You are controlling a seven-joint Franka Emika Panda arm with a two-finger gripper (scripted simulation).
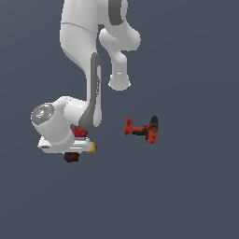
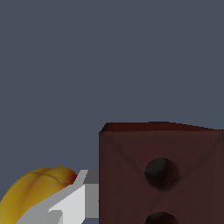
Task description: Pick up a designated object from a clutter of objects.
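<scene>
The designated object, a dark reddish-brown block (image 1: 71, 157) with round dark holes, sits directly under my hand in the exterior view. In the wrist view the block (image 2: 162, 175) looms very close. One pale finger (image 2: 72, 203) lies right against its side, and the other finger is hidden. My gripper (image 1: 70, 153) is down at the block, but its jaws are covered by the hand. The rest of the clutter of objects lies close by: a yellow ball (image 1: 93, 147) (image 2: 37, 192) just beside that finger, and a red round fruit (image 1: 80, 132) partly behind the wrist.
An orange-and-black power drill (image 1: 142, 130) lies on its side on the exterior view's right, well apart from the hand. The arm's white links (image 1: 79, 56) rise above the hand. The floor (image 1: 177, 196) is a plain dark grey-blue.
</scene>
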